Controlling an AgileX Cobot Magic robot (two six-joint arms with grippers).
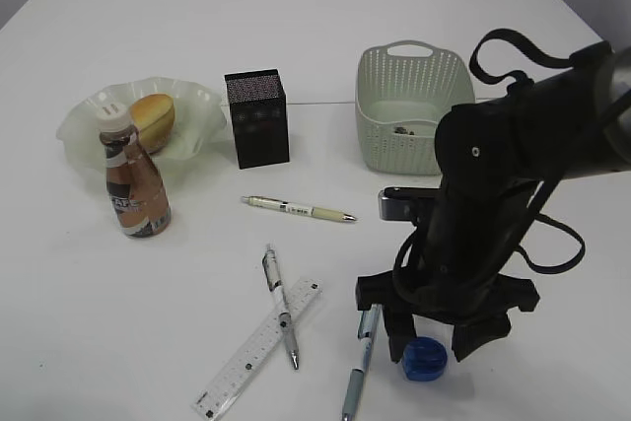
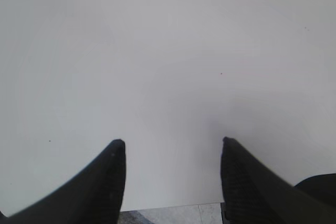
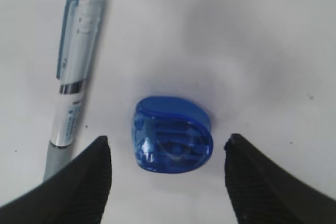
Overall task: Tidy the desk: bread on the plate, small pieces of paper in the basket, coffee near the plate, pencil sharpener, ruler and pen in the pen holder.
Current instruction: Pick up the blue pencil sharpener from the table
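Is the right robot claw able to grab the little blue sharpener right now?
Probably yes. The right gripper hangs open just over the blue sharpener, which sits between its fingers with nothing covering it. The blue pen lies beside the left finger and might get bumped.

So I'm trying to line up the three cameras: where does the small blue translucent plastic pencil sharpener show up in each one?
Exterior view: blue translucent plastic pencil sharpener lies at the bottom, right of centre, under the right gripper.
Left wrist view: not in it; only bare white desk.
Right wrist view: centre, between the open fingers.
Shared landmark: the blue-clipped clear pen just left of the sharpener.
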